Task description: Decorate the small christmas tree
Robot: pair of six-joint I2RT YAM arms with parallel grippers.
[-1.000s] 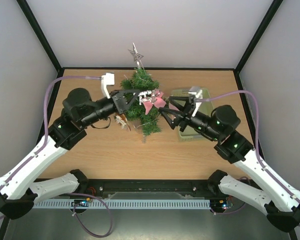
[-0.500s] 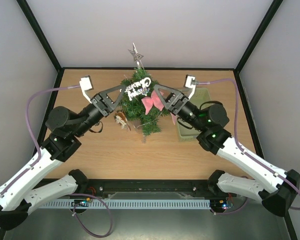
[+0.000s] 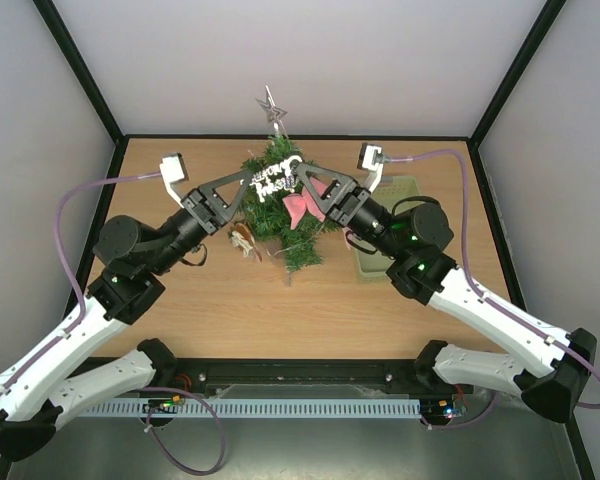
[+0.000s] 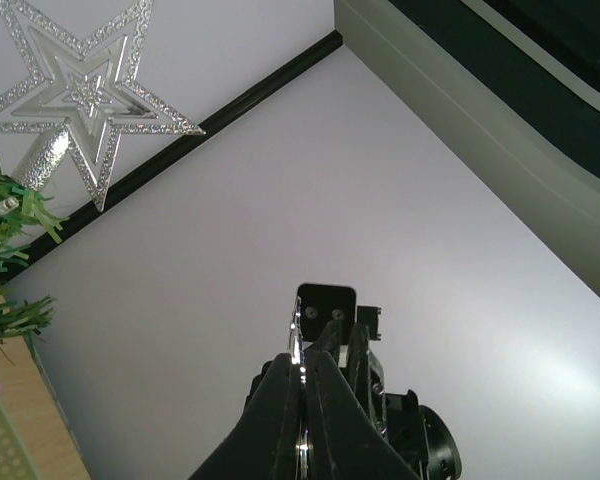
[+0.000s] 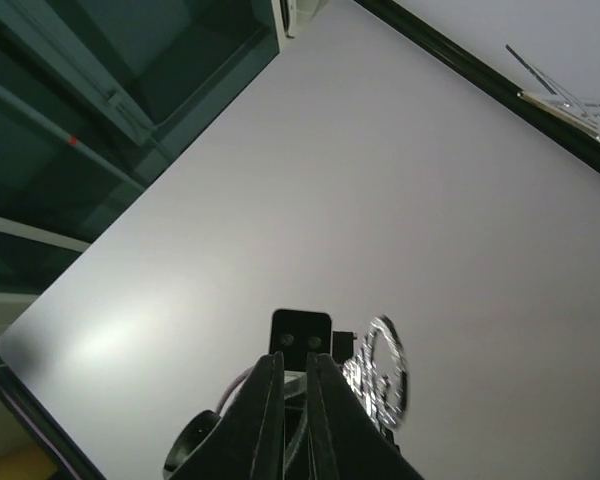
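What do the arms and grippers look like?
The left arm and right arm have white lower links, black upper sections, small green lights. The left gripper and right gripper are black and triangular. Each wrist carries a white camera block and lilac cable.

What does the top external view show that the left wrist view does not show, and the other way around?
Only top external: the whole small christmas tree, the arms' purple cables, a small ornament lying on the table beside it. Only left wrist: a grey frame with dark panels above the white wall. Both: the silver star, part of the tree, and the left gripper shut on the silver sign.
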